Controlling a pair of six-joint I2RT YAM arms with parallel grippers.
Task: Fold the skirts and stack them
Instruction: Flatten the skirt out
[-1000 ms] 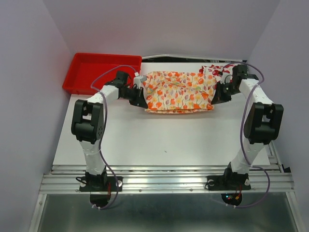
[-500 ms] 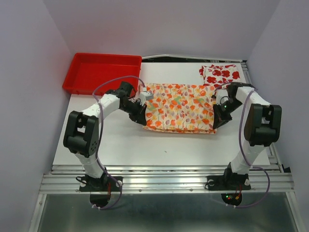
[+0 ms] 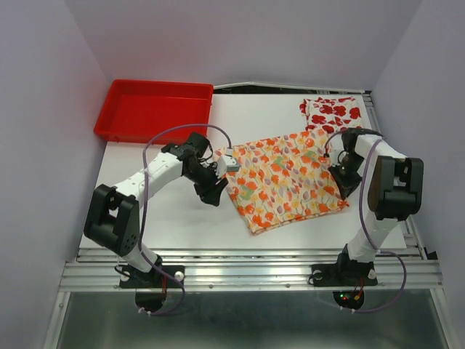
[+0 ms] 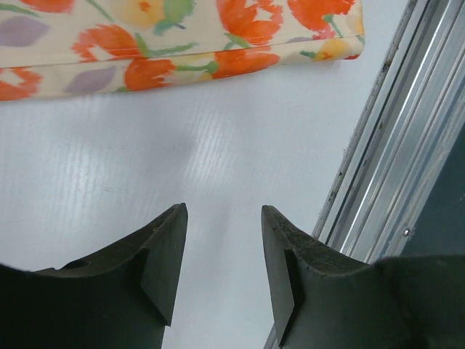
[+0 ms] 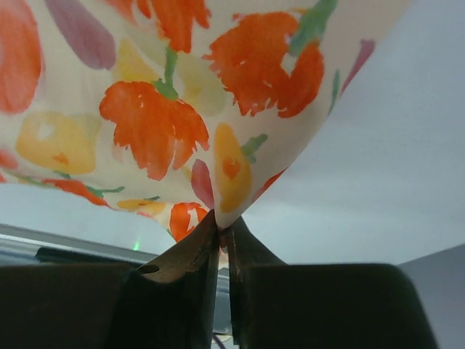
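Cream cloth from above: you see the cream skirt (image 3: 287, 178) spread askew mid-table, with the white skirt (image 3: 333, 113) beyond it at the far right. In your left wrist view, the left gripper (image 4: 221, 251) stands parted and empty over the table (image 4: 145, 167). In your right wrist view, the right gripper (image 5: 221, 236) pinches the cream skirt's corner.

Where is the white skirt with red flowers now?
In the top view, the white skirt lies at the far right corner of the table, beyond the cream skirt, right of the red tray.

Left claw (image 4: 221, 211) gapes, right claw (image 5: 221, 227) pinches tight.
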